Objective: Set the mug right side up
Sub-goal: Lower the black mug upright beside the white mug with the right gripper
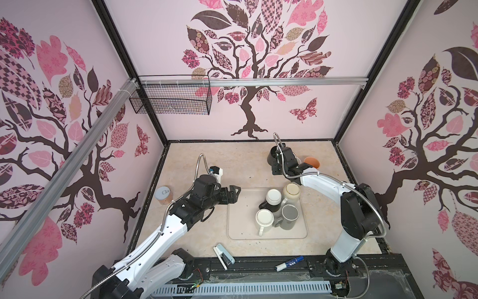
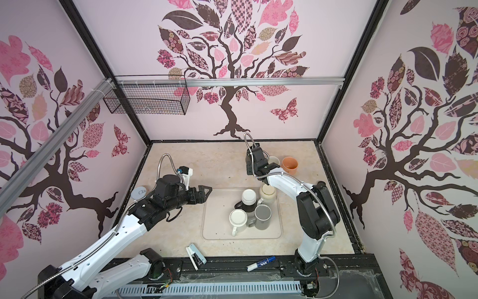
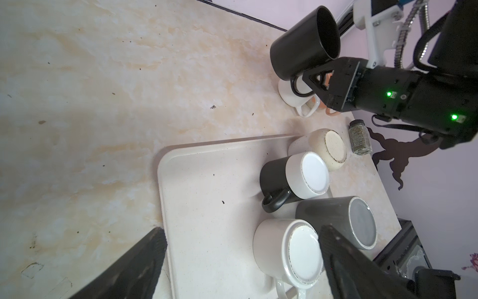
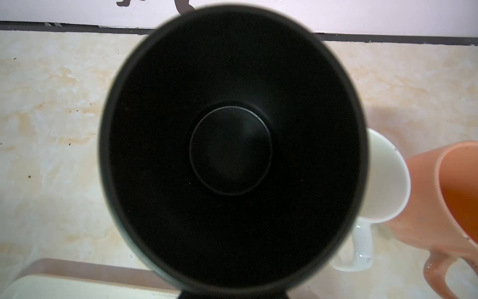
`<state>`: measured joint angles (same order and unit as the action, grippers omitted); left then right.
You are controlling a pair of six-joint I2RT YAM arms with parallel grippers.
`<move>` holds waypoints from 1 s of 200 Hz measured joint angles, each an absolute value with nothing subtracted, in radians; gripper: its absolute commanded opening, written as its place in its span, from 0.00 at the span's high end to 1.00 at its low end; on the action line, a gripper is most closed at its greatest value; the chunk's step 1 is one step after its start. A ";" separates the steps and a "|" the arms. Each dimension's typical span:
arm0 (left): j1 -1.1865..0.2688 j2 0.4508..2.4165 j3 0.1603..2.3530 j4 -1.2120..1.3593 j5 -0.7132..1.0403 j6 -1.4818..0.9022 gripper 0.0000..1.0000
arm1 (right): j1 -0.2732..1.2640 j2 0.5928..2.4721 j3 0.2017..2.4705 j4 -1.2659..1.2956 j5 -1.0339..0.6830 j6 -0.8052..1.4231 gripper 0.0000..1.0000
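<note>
Marble top (image 3: 103,77): blk mug (image 4: 232,150), mouth up, empty.

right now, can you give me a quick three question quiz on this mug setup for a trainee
1. How many mugs stand bottom up on the tray?
2. What is the right tool shut on? A the orange mug, B the black mug, C the stapler.
3. True or false: the left tool is open and holds nothing.

Key
1. Four: the white mug, the grey mug, the cream mug and the black-and-white mug.
2. B, gripped at its handle.
3. True.
</note>
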<state>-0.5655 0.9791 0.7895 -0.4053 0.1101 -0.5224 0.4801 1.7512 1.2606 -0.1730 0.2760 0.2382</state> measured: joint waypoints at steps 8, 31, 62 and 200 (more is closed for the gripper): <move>-0.570 0.982 0.789 -0.405 0.110 -0.522 0.04 | 0.478 1.762 1.262 -0.175 0.279 0.234 1.00; -0.590 1.008 0.790 -0.408 0.105 -0.514 0.04 | 0.470 1.789 1.262 -0.187 0.288 0.225 1.00; -0.609 1.042 0.790 -0.418 0.097 -0.506 0.04 | 0.455 1.818 1.262 -0.207 0.288 0.209 1.00; -0.612 1.043 0.790 -0.413 0.091 -0.506 0.04 | 0.442 1.882 1.263 -0.205 0.266 0.205 1.00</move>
